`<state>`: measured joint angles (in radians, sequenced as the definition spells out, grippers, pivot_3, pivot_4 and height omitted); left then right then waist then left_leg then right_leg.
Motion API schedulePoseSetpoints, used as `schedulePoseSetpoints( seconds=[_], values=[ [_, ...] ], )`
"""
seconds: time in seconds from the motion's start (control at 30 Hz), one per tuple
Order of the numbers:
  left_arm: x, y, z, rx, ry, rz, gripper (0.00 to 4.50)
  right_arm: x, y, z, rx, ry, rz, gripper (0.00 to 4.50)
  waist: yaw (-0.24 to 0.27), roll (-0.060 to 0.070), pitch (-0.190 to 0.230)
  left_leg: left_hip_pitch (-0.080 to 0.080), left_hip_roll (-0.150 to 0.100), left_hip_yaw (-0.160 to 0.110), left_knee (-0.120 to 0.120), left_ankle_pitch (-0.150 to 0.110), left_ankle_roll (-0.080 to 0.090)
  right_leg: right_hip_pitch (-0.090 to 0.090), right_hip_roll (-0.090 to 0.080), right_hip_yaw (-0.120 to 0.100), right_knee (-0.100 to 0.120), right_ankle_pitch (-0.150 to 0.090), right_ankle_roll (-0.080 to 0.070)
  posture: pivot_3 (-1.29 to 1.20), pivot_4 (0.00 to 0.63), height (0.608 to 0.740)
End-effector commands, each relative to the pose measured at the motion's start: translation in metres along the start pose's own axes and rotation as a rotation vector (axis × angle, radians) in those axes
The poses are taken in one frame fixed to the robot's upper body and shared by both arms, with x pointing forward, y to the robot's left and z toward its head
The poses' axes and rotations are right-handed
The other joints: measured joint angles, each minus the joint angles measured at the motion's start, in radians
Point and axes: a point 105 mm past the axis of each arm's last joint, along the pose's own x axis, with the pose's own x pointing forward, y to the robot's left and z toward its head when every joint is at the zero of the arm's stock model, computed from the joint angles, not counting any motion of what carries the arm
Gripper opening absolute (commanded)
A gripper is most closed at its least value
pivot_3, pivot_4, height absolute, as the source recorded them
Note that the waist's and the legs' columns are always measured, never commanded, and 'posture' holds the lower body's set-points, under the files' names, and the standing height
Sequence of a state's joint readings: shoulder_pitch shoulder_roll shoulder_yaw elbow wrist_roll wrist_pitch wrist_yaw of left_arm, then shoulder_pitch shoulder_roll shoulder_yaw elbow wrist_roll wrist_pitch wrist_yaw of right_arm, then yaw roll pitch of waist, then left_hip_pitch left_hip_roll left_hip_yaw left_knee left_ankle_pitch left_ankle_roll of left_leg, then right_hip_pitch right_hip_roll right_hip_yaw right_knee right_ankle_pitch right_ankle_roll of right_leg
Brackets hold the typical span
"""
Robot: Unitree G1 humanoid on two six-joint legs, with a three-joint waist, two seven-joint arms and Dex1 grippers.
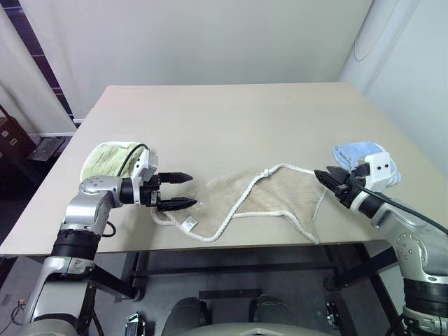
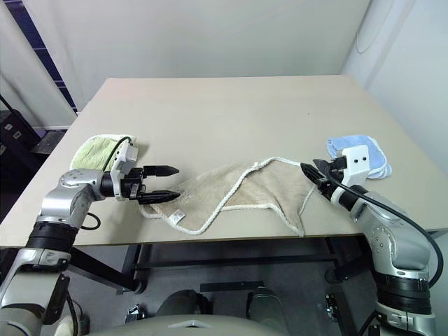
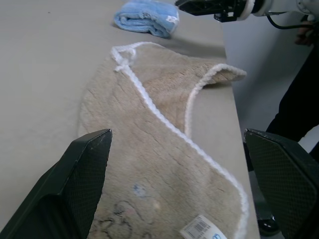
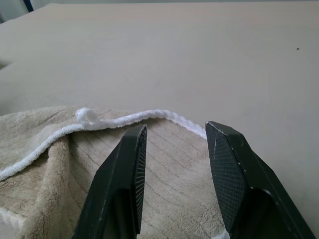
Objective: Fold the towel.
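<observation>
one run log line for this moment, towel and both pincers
towel: rumpled at the table's near edge, unfolded | left pincer: open beside its left end | right pincer: open at its right end, nothing held

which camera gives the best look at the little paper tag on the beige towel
The left wrist view: the tag lies close, its barcode print visible on the towel. Both eye views show it as a small white patch near the left gripper. The right wrist view shows towel edge, no tag.

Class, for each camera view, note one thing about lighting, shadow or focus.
Left eye view: even, soft light, with a faint shadow under the towel. Left wrist view: the near fingers look sharp, while the blue towel is softer. Right wrist view: the table shows no glare.
</observation>
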<state>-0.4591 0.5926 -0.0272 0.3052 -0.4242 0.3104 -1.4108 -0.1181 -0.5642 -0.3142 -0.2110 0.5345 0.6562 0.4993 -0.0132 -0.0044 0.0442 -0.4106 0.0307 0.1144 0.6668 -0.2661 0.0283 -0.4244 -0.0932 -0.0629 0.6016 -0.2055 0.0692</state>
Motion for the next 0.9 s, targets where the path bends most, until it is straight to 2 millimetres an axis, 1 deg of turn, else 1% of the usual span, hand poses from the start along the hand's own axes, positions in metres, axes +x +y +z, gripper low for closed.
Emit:
schedulePoseSetpoints(
  seconds=[0.03,0.17,0.27,0.33,0.37,0.5,0.57,0.77,0.87,0.9],
  values=[
    [0.006,-0.004,0.007,0.037,-0.011,-0.021,4.50,0.000,0.006,0.011,-0.036,-0.025,0.035,1.94,0.000,0.000,0.000,0.000,0.000,0.000,0.000,0.000,0.000,0.000,0.000,0.000,0.000,0.000,0.000,0.00,0.000,0.740],
    [0.012,-0.002,-0.001,0.045,-0.002,-0.030,4.50,0.005,-0.002,0.015,-0.041,-0.035,-0.004,1.94,0.000,0.000,0.000,0.000,0.000,0.000,0.000,0.000,0.000,0.000,0.000,0.000,0.000,0.000,0.000,0.00,0.000,0.740],
    [0.016,-0.004,0.003,0.044,-0.020,-0.047,4.50,0.006,0.003,0.023,-0.010,-0.067,0.011,1.94,0.000,0.000,0.000,0.000,0.000,0.000,0.000,0.000,0.000,0.000,0.000,0.000,0.000,0.000,0.000,0.00,0.000,0.740],
    [0.019,-0.002,0.003,0.059,-0.019,-0.050,4.50,0.005,0.001,0.024,-0.009,-0.066,0.009,1.94,0.000,0.000,0.000,0.000,0.000,0.000,0.000,0.000,0.000,0.000,0.000,0.000,0.001,0.000,0.000,0.00,0.000,0.740],
    [0.020,-0.002,0.003,0.065,-0.018,-0.051,4.50,0.005,-0.002,0.022,-0.005,-0.058,-0.002,1.94,0.000,0.000,0.000,0.000,0.000,0.000,0.000,0.000,0.000,0.000,0.000,0.000,0.001,0.000,0.000,0.00,0.000,0.740],
    [0.027,-0.004,0.003,0.079,-0.028,-0.071,4.50,0.005,-0.026,0.017,0.032,-0.047,-0.096,1.94,0.001,0.000,0.000,0.000,0.000,0.000,0.001,0.000,0.000,0.001,0.000,0.000,0.001,0.000,0.000,0.00,0.000,0.740],
    [0.032,-0.006,0.001,0.083,-0.031,-0.072,4.50,0.005,-0.041,0.007,0.022,-0.009,-0.149,1.94,0.000,0.000,0.000,0.000,0.000,0.000,0.001,0.000,0.000,0.001,0.000,0.000,0.001,0.000,0.000,0.00,0.000,0.740],
    [0.034,-0.006,-0.003,0.068,-0.040,-0.067,4.50,0.024,-0.075,-0.020,0.000,0.099,-0.242,1.94,-0.008,0.000,0.000,0.001,0.000,0.000,0.001,0.000,0.000,0.000,0.000,0.000,0.002,0.000,0.000,0.00,0.000,0.740],
    [0.032,-0.005,-0.005,0.067,-0.038,-0.058,4.50,0.037,-0.085,-0.032,-0.001,0.153,-0.250,1.94,-0.011,0.000,0.000,0.002,0.000,0.001,0.001,0.000,0.000,0.000,0.001,0.002,0.003,0.000,0.000,0.00,0.000,0.740],
    [0.033,-0.005,-0.005,0.066,-0.039,-0.058,4.50,0.039,-0.087,-0.034,-0.002,0.163,-0.249,2.12,-0.011,0.000,0.000,0.002,0.000,0.001,0.001,0.001,0.000,0.000,0.001,0.002,0.004,0.000,0.000,0.00,0.000,0.740]
  ],
)
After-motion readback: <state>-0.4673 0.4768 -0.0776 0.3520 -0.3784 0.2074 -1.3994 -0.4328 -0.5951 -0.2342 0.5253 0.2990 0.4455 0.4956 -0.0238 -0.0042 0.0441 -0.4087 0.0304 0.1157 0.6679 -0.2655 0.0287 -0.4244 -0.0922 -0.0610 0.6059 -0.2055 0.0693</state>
